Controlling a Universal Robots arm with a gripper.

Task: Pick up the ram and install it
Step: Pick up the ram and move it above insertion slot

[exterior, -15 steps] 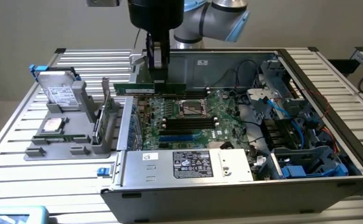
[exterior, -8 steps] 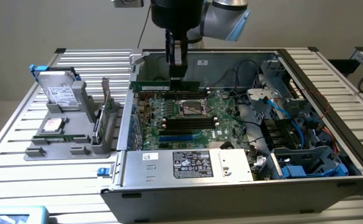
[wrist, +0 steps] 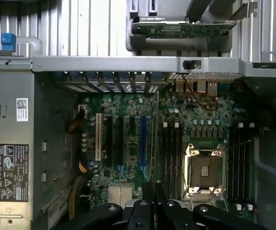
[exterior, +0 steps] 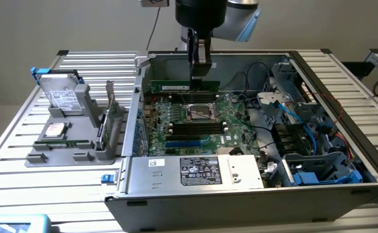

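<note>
The open computer case is lying below the fingers, its motherboard sitting directly under them, while the gripper is hanging above the board, fingers clamping tight on the ram, which is sticking out sideways from between them.

Grey arm with black joint, slim black hand.

My exterior camera is looking down from high and back over the worktop and open computer case; my wrist camera is hovering close overhead, both sharing the motherboard.
</note>
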